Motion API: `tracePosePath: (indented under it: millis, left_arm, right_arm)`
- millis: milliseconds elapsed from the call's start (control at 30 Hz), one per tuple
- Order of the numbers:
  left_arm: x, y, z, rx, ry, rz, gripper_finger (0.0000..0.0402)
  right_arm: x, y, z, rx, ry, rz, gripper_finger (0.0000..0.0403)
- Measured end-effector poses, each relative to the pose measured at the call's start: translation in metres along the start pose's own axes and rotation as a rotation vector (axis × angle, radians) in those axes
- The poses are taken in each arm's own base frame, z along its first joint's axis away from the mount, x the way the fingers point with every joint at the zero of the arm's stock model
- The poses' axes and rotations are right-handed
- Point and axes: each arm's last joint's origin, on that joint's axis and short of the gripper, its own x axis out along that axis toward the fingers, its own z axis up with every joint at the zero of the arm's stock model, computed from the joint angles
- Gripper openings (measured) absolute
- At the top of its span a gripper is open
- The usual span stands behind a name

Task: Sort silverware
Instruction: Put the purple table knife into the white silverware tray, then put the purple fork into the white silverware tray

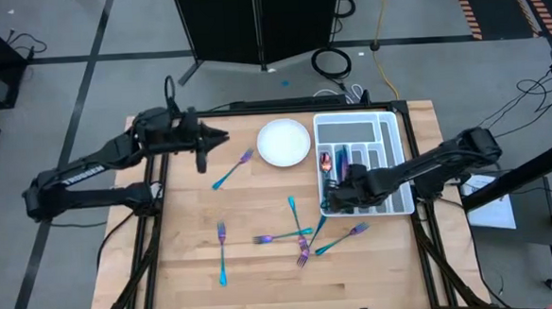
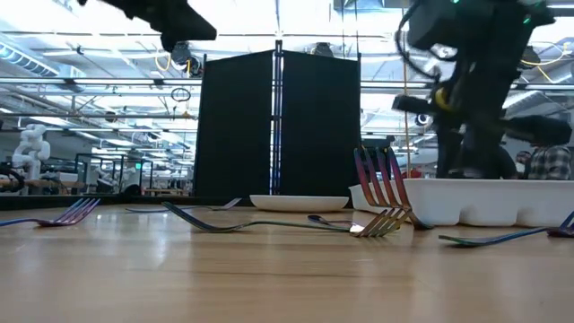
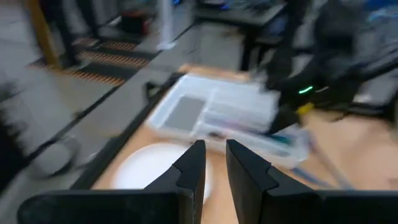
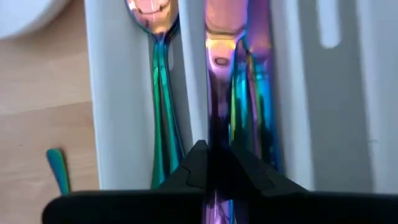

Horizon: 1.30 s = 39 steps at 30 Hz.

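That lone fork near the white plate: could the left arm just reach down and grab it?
Probably yes. The left gripper hangs above the table close to that fork, holding nothing, and the fork lies alone on bare wood with nothing over it.

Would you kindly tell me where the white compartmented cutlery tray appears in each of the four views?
High view: the white compartmented cutlery tray lies at the table's right, beside the round white plate.
Low view: its white wall stands at right, behind upturned forks.
Left wrist view: it shows blurred at centre, beyond the plate.
Right wrist view: its dividers fill the picture.
Shared landmark: the plate, in all four views.
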Motion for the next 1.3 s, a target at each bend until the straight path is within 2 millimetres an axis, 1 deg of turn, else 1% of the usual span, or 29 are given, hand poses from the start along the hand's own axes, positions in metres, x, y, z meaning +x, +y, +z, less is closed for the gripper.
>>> tracePosePath:
  millis: [100,200,367,600,767,833,933,1100,1233,1300]
  left_arm:
    - [0.003,0.001,-0.014,-0.015,-0.037,-0.069,0.0063]
    - [0.005,0.002,-0.021,-0.034,-0.025,-0.086,0.0063]
    - [0.005,0.001,-0.022,-0.029,-0.029,-0.129,0.0063]
    - [0.005,0.000,-0.015,-0.035,-0.096,-0.144,0.0063]
    - [0.005,0.001,-0.013,-0.039,-0.112,-0.144,0.0063]
    - [0.008,0.001,-0.014,-0.087,-0.103,-0.145,0.0063]
    - [0.013,0.003,-0.018,-0.173,-0.060,-0.124,0.0063]
    - [0.021,0.004,-0.024,-0.190,-0.002,-0.122,0.0063]
    - [0.022,0.006,-0.035,-0.227,0.098,-0.078,0.0063]
    - [0.020,0.010,-0.042,-0.316,0.163,-0.029,0.0063]
  right_arm:
    - [0.008,0.004,-0.001,-0.035,0.036,-0.015,0.0020]
    - [0.010,0.005,-0.002,-0.088,0.067,-0.019,0.0020]
    - [0.009,0.001,-0.001,-0.085,0.079,-0.066,0.0025]
    - [0.010,0.000,0.002,-0.103,0.085,-0.091,0.0028]
    - [0.010,0.000,0.004,-0.162,0.088,-0.093,0.0059]
    - [0.010,0.000,0.004,-0.183,0.087,-0.097,0.0074]
    - [0.010,0.000,0.005,-0.206,0.086,-0.097,0.0097]
    - [0.010,0.000,0.006,-0.229,0.086,-0.095,0.0134]
    - [0.001,0.000,0.009,-0.239,0.100,-0.050,0.0152]
    - [-0.008,0.000,0.013,-0.234,0.107,-0.012,0.0156]
